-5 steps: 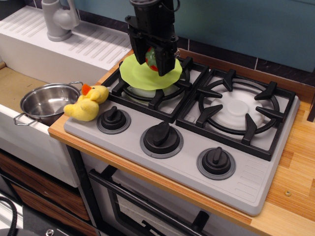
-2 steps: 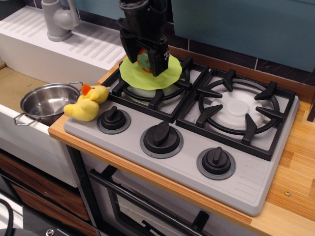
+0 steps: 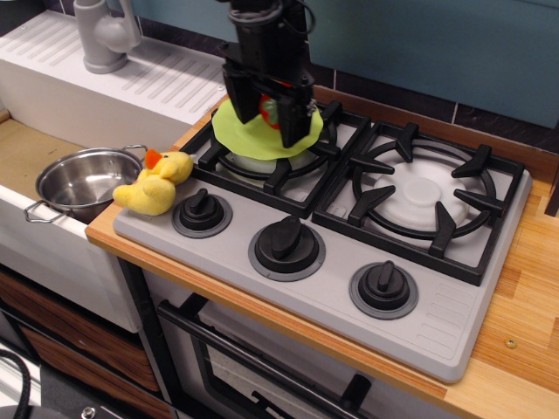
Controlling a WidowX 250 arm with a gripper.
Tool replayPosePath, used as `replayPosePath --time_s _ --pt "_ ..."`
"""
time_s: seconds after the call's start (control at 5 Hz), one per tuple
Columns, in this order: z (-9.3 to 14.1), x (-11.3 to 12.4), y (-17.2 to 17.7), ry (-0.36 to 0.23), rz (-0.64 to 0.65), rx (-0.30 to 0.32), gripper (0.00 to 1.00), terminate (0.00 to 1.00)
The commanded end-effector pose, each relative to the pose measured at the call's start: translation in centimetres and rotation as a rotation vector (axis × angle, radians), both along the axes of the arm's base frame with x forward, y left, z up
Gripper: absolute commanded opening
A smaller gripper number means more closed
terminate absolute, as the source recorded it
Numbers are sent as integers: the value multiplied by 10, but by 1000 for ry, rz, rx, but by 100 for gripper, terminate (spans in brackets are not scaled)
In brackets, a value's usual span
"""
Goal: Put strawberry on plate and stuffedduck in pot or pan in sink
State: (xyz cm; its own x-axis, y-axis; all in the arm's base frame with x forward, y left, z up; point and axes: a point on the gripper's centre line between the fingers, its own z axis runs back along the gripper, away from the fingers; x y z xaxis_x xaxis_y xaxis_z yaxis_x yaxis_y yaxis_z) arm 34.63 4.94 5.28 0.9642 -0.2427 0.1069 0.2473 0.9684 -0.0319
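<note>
My gripper [image 3: 269, 112] hangs over the lime-green plate [image 3: 253, 138], which lies on the back left stove burner. It is shut on the red strawberry [image 3: 272, 111], which shows between the black fingers just above the plate. The yellow stuffed duck [image 3: 155, 183] with its orange beak lies on the stove's front left corner, apart from the gripper. The shiny steel pot [image 3: 80, 182] stands empty in the sink [image 3: 22, 153], just left of the duck.
A grey faucet [image 3: 103, 35] stands on the ribbed white drainboard [image 3: 131, 74] at the back left. Three black knobs [image 3: 286, 240] line the stove front. The right burner grate [image 3: 424, 196] is bare. Wooden counter [image 3: 524, 288] lies to the right.
The gripper swung left over the plate with the strawberry, then back right and slightly lower. The duck and pot have not moved.
</note>
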Motion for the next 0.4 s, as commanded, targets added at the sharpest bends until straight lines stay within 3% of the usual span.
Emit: replayPosePath --time_s 0.0,0.2 --pt "55 6 -6 -41 -3 24 100 0" --pt "74 7 -14 -5 -2 32 100 0"
